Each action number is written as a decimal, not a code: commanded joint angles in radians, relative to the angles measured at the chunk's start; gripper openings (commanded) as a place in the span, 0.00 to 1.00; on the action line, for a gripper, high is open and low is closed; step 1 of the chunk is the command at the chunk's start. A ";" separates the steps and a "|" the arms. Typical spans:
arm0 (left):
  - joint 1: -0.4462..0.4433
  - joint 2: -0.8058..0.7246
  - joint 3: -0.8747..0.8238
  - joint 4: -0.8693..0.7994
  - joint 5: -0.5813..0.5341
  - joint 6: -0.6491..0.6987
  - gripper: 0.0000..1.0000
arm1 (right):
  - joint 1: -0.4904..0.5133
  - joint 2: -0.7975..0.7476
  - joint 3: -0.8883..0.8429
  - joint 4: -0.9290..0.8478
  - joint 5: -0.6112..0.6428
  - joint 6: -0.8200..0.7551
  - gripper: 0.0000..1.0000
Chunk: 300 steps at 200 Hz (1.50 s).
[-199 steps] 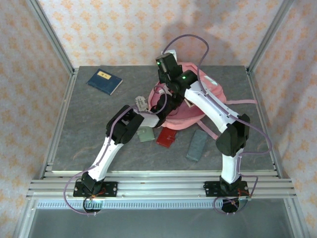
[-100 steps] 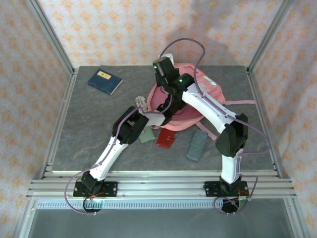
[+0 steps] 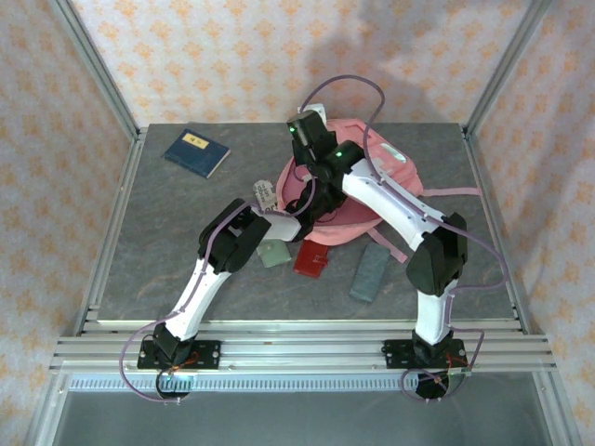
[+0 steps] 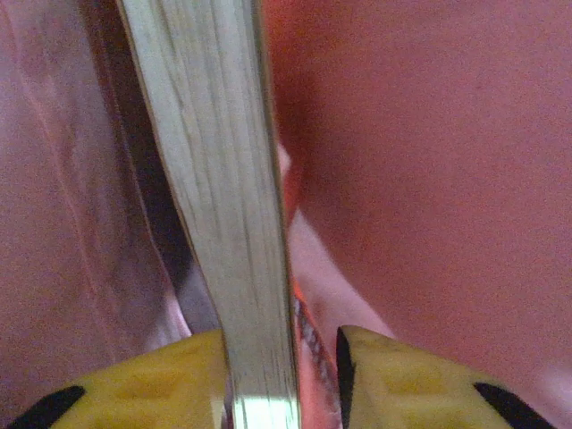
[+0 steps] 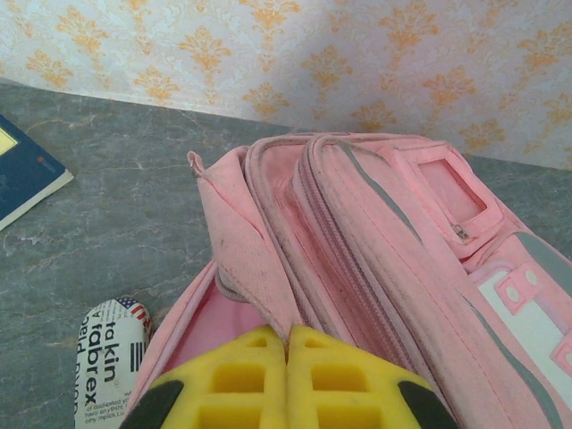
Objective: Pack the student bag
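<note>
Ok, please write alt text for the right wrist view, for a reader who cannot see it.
The right gripper, its yellow fingers shut, pinches the rim of the open pink student bag. A blue book lies left on the grey table.

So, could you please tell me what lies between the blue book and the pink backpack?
Grey tabletop and a white item with black print, as the right wrist view shows; the blue book and the pink backpack lie apart.

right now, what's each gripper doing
left gripper: book between its fingers, grip cannot be told
right gripper: closed on the student bag rim
</note>
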 commanded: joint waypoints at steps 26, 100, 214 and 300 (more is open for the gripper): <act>-0.008 0.071 0.171 -0.051 0.059 0.021 0.07 | 0.007 -0.054 0.001 0.064 0.015 0.023 0.00; 0.027 -0.259 -0.295 0.043 0.099 0.004 0.64 | -0.007 -0.069 -0.049 0.100 0.012 0.036 0.00; 0.067 -0.927 -0.837 -0.186 0.164 0.151 0.56 | -0.014 -0.160 -0.271 0.177 -0.222 0.160 0.18; 0.296 -1.303 -0.833 -0.806 -0.094 0.401 0.70 | -0.024 -0.321 -0.520 0.338 -0.486 0.282 0.49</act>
